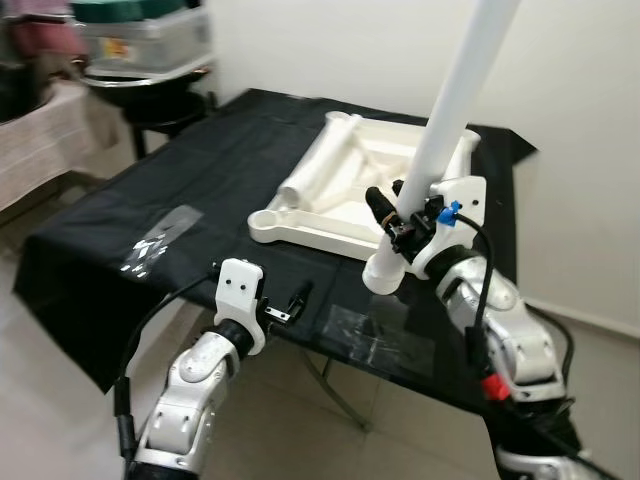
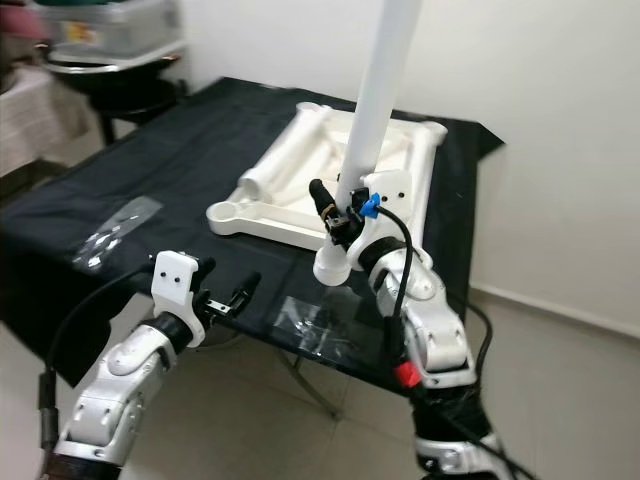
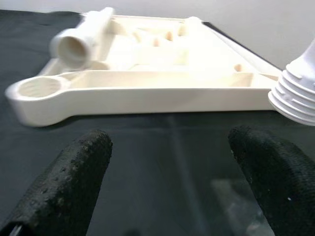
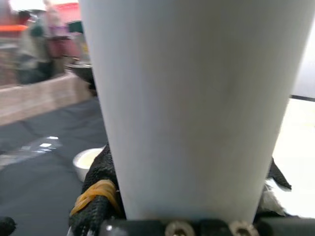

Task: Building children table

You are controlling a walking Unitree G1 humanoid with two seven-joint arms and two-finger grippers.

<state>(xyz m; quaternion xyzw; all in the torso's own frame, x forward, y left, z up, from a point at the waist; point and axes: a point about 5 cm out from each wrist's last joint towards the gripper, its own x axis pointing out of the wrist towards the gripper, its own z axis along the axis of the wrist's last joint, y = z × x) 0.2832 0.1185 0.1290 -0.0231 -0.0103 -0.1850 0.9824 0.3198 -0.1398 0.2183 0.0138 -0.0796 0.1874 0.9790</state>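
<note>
A white plastic tabletop (image 1: 330, 225) lies upside down on the black-covered table (image 1: 200, 170), with a round leg socket (image 1: 268, 222) at its near corner. A loose white leg (image 1: 320, 165) rests across it. My right gripper (image 1: 395, 215) is shut on another long white table leg (image 1: 450, 110), held nearly upright above the tabletop's near edge, its threaded end (image 3: 295, 96) pointing down. My left gripper (image 1: 290, 305) is open and holds nothing, low at the table's front edge, a little short of the tabletop (image 3: 147, 93).
Clear plastic bags (image 1: 155, 240) lie on the black cloth at the left, and another (image 1: 375, 335) near the front edge. A stand with a grey bin (image 1: 140, 45) is at the back left. A white wall (image 1: 580, 150) runs along the right.
</note>
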